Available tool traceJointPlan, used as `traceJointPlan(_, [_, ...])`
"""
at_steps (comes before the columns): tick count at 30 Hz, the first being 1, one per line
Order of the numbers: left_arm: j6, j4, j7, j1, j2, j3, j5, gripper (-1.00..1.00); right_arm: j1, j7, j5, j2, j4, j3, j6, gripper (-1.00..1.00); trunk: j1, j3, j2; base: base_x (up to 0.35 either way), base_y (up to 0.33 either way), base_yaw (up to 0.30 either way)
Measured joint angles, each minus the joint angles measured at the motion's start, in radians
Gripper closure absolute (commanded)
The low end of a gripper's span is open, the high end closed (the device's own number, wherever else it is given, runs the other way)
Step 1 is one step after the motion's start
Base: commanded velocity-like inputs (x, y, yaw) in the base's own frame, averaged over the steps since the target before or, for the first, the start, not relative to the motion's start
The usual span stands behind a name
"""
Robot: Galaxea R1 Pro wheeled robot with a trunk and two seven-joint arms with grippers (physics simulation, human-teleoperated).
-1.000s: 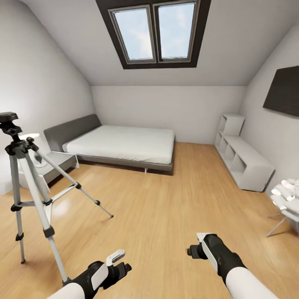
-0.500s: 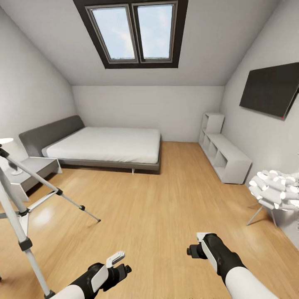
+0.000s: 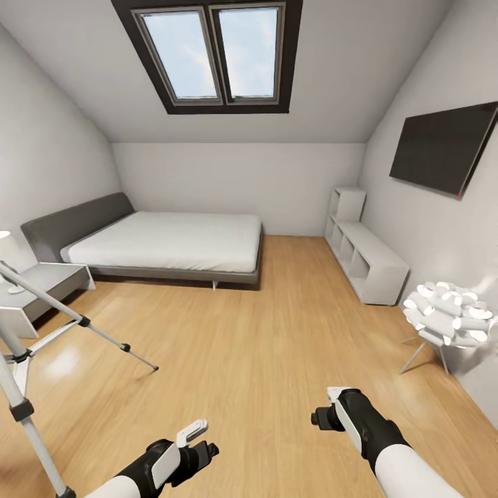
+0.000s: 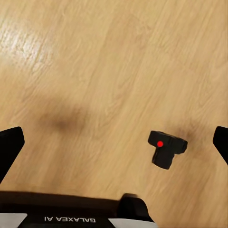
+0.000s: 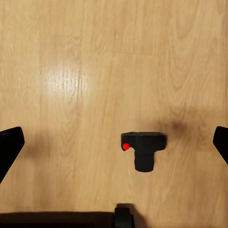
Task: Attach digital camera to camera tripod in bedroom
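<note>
Black digital camera (image 5: 142, 148) is lying on the wood floor (image 5: 95, 57) beneath both my wrists, lens-down-frame; right gripper (image 5: 114, 142) jaws are gaping apart, centred nearer than left gripper (image 4: 114, 142), likewise apart.

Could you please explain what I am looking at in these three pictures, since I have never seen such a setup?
These are simulator renders from a wheeled robot with two arms. The large picture comes from its head camera, looking over a bedroom: a bed, a white shelf, and part of the camera tripod at the left edge. At the bottom you see the left gripper and the right gripper. The other two pictures come from cameras on each wrist, looking down at the wood floor. Both show the digital camera lying on the floor, small and black with a red button. The dark shapes at the edges are fingertips, spread wide. Nothing is held.
</note>
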Motion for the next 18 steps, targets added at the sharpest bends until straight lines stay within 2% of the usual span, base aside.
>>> traceJointPlan(7, [0.0, 0.0, 0.0, 0.001, 0.0, 0.0, 0.0, -1.0, 0.0, 0.0, 0.0, 0.0, 0.0, 0.001, 0.0, -1.0, 0.0, 0.0, 0.0, 0.0, -0.083, -0.002])
traceJointPlan(18, [0.0, 0.0, 0.0, 0.001, 0.0, 0.0, 0.0, -1.0, 0.0, 0.0, 0.0, 0.0, -0.001, 0.001, 0.0, -1.0, 0.0, 0.0, 0.0, 0.0, -0.251, 0.0])
